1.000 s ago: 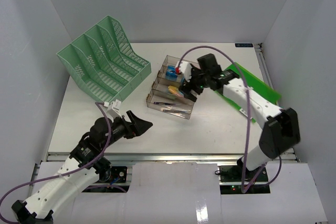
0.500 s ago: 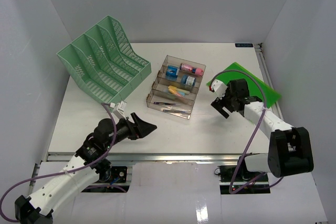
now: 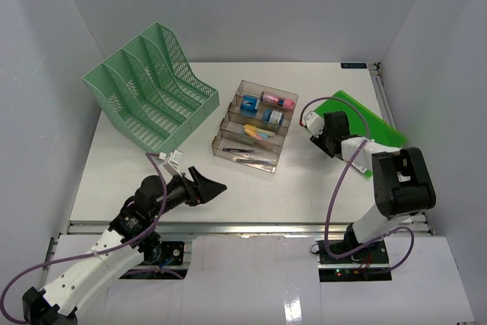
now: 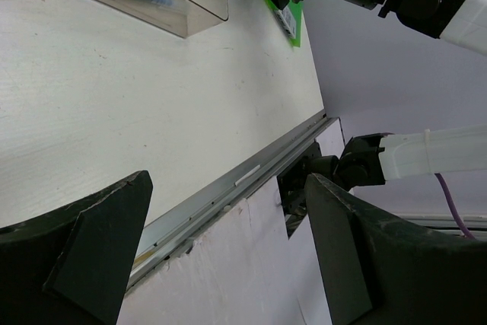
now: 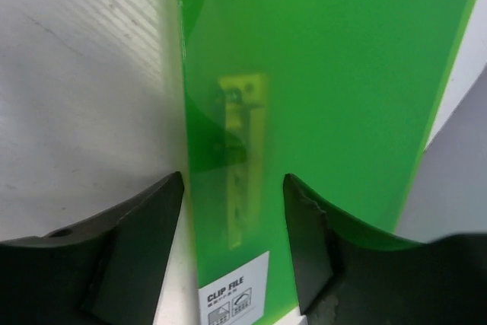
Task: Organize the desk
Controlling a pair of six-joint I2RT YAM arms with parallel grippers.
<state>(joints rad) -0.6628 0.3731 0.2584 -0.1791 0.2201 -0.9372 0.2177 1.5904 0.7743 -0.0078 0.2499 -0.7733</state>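
Organising step in hand: pick-up of the green clip file (image 3: 367, 118), which is lying flat at the right side of the white table (image 3: 304, 180), partly tucked under the right arm. The table itself is spanning the whole workspace in front of both arm bases, with its metal rail (image 3: 251, 227) running along the near edge. The right pincer (image 3: 323, 133) is reaching down over the file's left edge; in the right wrist view its fingers (image 5: 129, 249) are standing partly apart and straddling that edge, one over bare table and one over the green cover, with nothing clamped between them. The left pincer (image 3: 209, 180) is hovering wide open and empty above the near-left part of the table, well apart from the file. The mint-green mesh rack (image 3: 148, 89) is standing at the far left, and the clear tiered tray (image 3: 255, 125), holding pens and small items, is sitting at mid-table. Judged next move: getting a jaw under the thin cover so the file is lifting cleanly, probably toward a slot of the rack; a flat, slippery sheet is calling for a low, edge-on grip.
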